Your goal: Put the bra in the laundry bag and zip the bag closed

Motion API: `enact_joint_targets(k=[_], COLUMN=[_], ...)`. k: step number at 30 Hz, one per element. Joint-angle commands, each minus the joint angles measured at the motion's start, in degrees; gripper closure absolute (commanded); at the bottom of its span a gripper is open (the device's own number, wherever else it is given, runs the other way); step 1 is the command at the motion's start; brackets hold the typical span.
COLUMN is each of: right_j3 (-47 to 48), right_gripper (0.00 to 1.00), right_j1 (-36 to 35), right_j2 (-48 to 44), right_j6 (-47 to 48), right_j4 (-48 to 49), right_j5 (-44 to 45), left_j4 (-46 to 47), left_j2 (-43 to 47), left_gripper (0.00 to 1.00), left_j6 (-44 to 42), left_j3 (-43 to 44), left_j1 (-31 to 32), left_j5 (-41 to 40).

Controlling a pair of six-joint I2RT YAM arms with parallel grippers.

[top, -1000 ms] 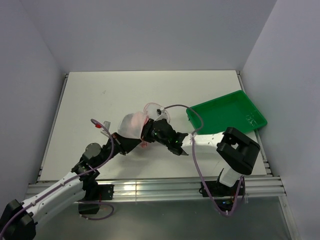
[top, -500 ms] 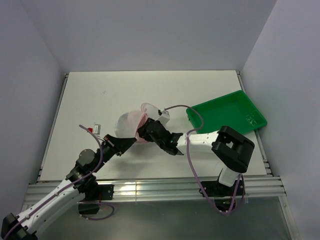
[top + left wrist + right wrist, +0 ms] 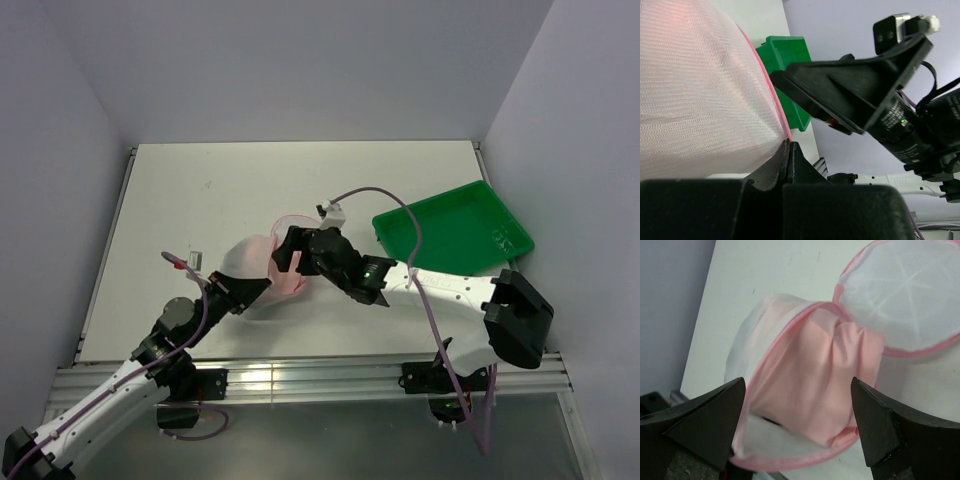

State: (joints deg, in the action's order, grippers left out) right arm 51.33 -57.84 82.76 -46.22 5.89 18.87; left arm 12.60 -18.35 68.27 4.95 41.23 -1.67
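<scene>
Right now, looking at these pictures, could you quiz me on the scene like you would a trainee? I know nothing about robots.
1. True or false: the bra lies in the green tray.
2. The lid of the laundry bag is: A zipped shut, B hanging open, C torn off.
3. Which pincer is shut on the bag's mesh, left or right?
Key: 1 false, it sits inside the laundry bag. 2 B. 3 left: the left pincer clamps the mesh, while the right pincer is open.
</scene>
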Motion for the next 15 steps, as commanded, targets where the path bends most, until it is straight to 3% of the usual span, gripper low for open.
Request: enact_joint_targets(k=[1,5,8,10,15], right_j3=[0.62,-3.68,-7.72,-8.44,-9.06], right_gripper=[0.07,0.07,0.13,0.18,0.19], right_j1=[0.98,4.66,9.49,12.57,15.74], right_j2=[-4.52,-6.65,-5.34,-1.92,6.51], right_j6=[2.71,0.44,-4.03,-5.98,-13.63], right_j4=[-2.73,-0.71,3.59,6.32,12.29], right_j5=[-4.63,-5.52,-6.03,-5.69,-4.02], left_j4=[-0.12,-3.19,-2.58,-3.55,-2.49], left_j2=[1.47,2.44,4.63,4.73,4.64], left_gripper=[1.0,1.0,1.0,1.0,1.0], left_j6=[-1.38,-3.41,-2.44,-3.23,-2.35], left_j3=[2.17,3.84,2.79,3.22,1.99], left_j1=[0.25,0.25,0.25,0.25,0.25], left_j5=[-2.02,-2.28,-2.28,-2.2,-1.23])
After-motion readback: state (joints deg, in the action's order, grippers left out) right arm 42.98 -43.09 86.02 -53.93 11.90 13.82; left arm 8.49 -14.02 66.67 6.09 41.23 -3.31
